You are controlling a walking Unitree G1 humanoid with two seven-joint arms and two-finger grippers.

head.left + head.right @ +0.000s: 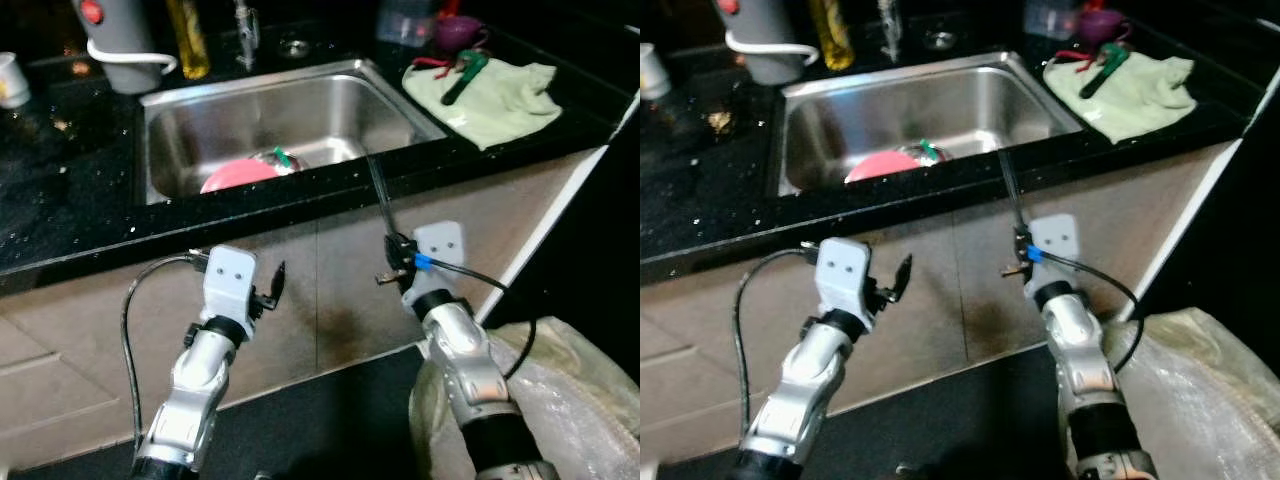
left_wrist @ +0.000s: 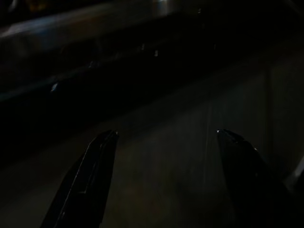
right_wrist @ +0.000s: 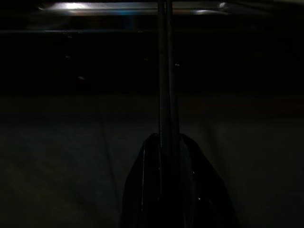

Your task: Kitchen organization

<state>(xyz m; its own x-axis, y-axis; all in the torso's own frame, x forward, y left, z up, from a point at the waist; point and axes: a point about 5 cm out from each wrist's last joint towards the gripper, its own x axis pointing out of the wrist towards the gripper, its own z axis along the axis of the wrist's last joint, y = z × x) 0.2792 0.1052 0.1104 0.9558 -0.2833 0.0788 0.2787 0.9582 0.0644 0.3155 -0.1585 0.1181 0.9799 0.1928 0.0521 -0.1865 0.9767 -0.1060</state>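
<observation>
Head views: a black bench point(image 1: 60, 200) carries a steel sink point(image 1: 330, 110). In the sink lies a pink plate point(image 1: 240, 172) with something green and white at its far edge (too small to tell what). Right of the sink a pale green cloth point(image 1: 495, 95) is spread on the bench, and a green-handled tool point(image 1: 463, 75) lies on it. Behind the sink stand a grey appliance point(image 1: 125, 45) with a red button and a yellow bottle point(image 1: 188, 38). At the far left edge sits a white cup point(image 1: 10, 78). A clear plastic bag point(image 1: 570, 390) lies on the floor at lower right.

The left gripper point(image 1: 274, 283) hangs in front of the cabinet below the bench, touching nothing. The right gripper point(image 1: 392, 262) is raised beside it, its fingers closed on a thin dark rod point(image 1: 380, 195) that slants up to the bench edge at the sink's front right corner.

Left wrist view: very dark. The two fingers point(image 2: 83, 187) stand well apart, open, with nothing between them; the cabinet front lies beyond.

Right wrist view: also dark. The fingers point(image 3: 142, 190) are pressed together on the rod point(image 3: 165, 71), which runs straight away from them toward a lit strip of the sink rim point(image 3: 118, 6)
</observation>
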